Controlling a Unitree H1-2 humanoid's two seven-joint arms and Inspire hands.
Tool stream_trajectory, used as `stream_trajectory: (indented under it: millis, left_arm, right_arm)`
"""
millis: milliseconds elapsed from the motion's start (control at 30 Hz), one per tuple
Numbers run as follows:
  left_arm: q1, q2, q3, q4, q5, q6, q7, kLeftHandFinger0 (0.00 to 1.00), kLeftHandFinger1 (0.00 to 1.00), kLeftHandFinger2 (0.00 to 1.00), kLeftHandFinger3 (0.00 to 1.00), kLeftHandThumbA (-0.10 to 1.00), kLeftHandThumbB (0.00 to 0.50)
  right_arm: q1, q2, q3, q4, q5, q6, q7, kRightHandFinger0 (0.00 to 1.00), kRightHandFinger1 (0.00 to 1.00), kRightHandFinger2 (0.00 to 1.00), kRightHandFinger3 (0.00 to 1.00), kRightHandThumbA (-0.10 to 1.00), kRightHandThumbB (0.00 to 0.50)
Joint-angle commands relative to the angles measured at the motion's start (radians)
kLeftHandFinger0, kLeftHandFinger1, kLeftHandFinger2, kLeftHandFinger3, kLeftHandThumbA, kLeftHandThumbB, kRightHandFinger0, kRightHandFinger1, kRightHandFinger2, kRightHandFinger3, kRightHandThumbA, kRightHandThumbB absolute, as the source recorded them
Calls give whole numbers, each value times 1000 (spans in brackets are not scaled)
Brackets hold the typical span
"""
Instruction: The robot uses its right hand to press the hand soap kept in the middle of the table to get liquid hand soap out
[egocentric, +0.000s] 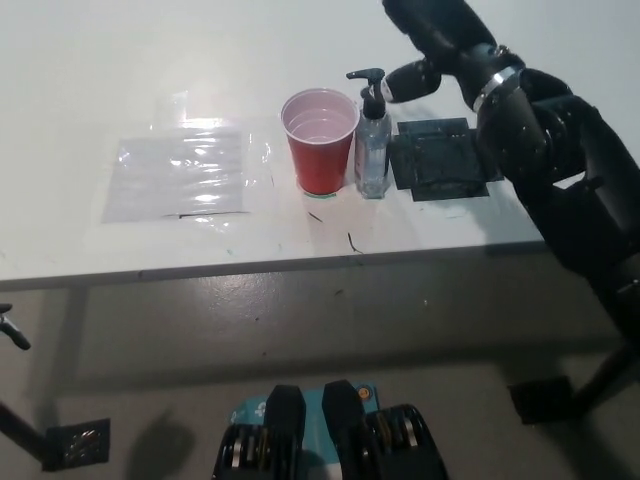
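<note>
The clear hand soap bottle (373, 145) with a black pump head (364, 77) stands upright in the middle of the white table (150, 80). My black right hand (432, 38) reaches in from the right above the table, and one finger (403, 82) points left, just right of the pump head and level with it. Whether it touches the pump is unclear. The hand holds nothing and its fingers are apart. Only the tip of my left hand is in sight, at the left edge.
A red plastic cup (320, 140) stands directly left of the bottle, touching or nearly so. A black square mat (440, 160) lies to the bottle's right, under my forearm. A clear plastic sheet (180, 175) lies at the left. The table's front edge (300, 262) runs below them.
</note>
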Motion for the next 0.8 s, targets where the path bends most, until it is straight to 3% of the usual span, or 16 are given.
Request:
stream_trajectory:
  millis: [0, 133, 233, 367, 500, 533, 767]
  left_arm:
    - [-34, 31, 26, -19, 37, 19, -36, 1000, 1000, 1000, 871, 1000, 150]
    - [-45, 29, 27, -14, 47, 19, -44, 1000, 1000, 1000, 867, 1000, 152]
    - [-50, 17, 43, -18, 68, 19, -61, 1000, 1000, 1000, 903, 1000, 140]
    - [-56, 23, 50, -16, 80, 19, -76, 1000, 1000, 1000, 895, 1000, 156]
    - [-65, 31, 55, -17, 86, 19, -92, 1000, 1000, 1000, 893, 1000, 131]
    - [-66, 32, 55, -17, 88, 19, -96, 1000, 1000, 1000, 898, 1000, 121]
    - [-78, 28, 59, -18, 112, 19, -114, 1000, 1000, 1000, 891, 1000, 123]
  right_arm:
    - [-54, -2, 0, 54, -31, -87, -60, 1000, 1000, 1000, 1000, 1000, 391]
    - [-38, 7, -3, 100, -27, -116, -79, 1000, 1000, 1000, 1000, 1000, 404]
    - [-23, 24, 4, 121, -39, -130, -97, 1000, 1000, 1000, 1000, 1000, 380]
    - [-2, 41, 5, 122, -45, -139, -106, 1000, 1000, 1000, 1000, 1000, 384]
    - [26, 51, 41, 102, -85, -127, -82, 1000, 1000, 1000, 1000, 1000, 402]
    - [24, 51, 49, 103, -93, -133, -82, 1000, 1000, 1000, 1000, 1000, 387]
    - [13, 58, 73, 64, -114, -118, -68, 1000, 1000, 1000, 1000, 1000, 384]
